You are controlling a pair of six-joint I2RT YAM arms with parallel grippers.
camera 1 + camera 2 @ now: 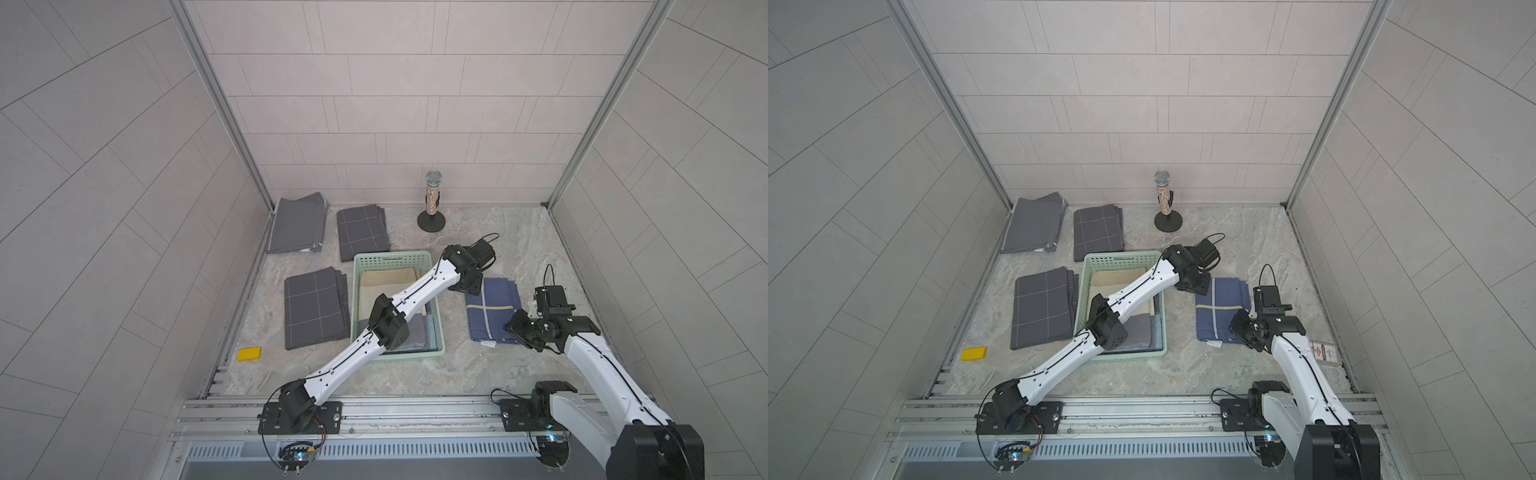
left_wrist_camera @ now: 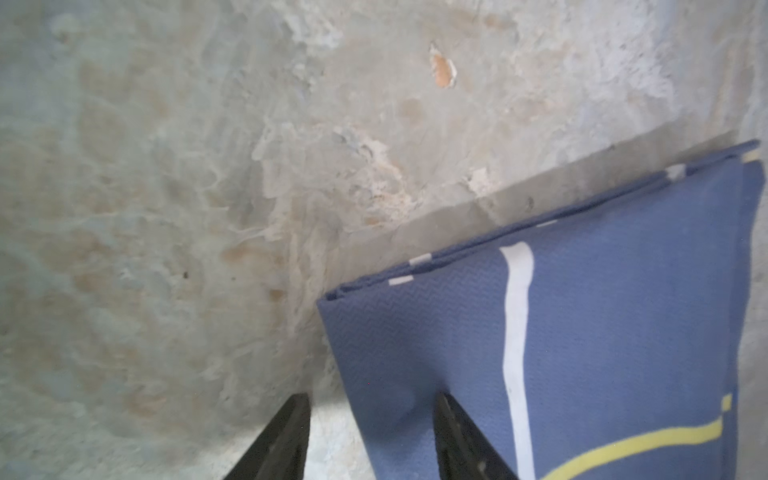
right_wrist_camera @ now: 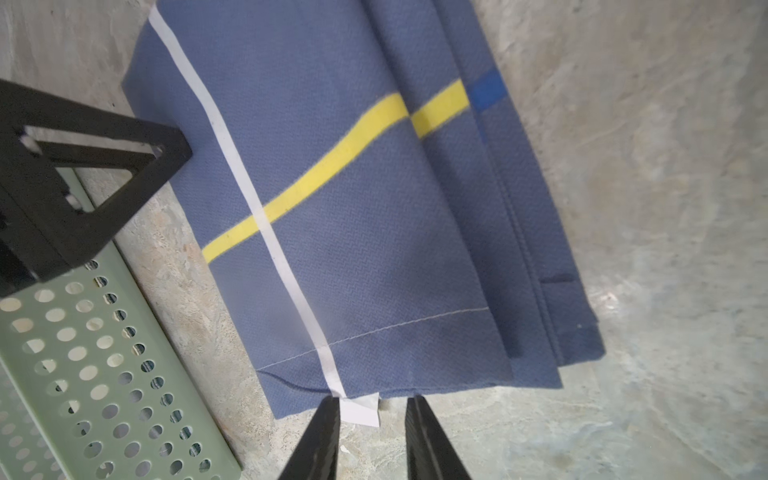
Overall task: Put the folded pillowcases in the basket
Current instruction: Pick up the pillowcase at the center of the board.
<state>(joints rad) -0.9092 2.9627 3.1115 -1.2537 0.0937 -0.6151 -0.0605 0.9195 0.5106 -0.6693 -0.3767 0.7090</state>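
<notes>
The left claw (image 2: 371,397) stands with its jaws apart over the far corner of the blue folded pillowcase (image 1: 492,309). One finger (image 2: 461,436) is above the cloth and the other is above the bare table (image 1: 478,374), with nothing pinched between them. The right claw (image 3: 372,400) is parted too, its tips at the near hem beside the white label (image 3: 361,411), holding nothing.

The pillowcase, crossed by a yellow and a white stripe, lies flat on the table just to the right of the basket (image 1: 392,258) — outside it, with a strip of table between them. The left arm reaches across the basket, which holds a cream cloth (image 1: 382,279) and a grey-blue cloth (image 1: 419,336). Left of the basket lie a grey checked cloth (image 1: 316,307) and a yellow block (image 1: 249,353). At the back are a second checked cloth (image 1: 362,232), a plain grey cloth (image 1: 297,226) and a microphone (image 1: 432,199) on its stand.
</notes>
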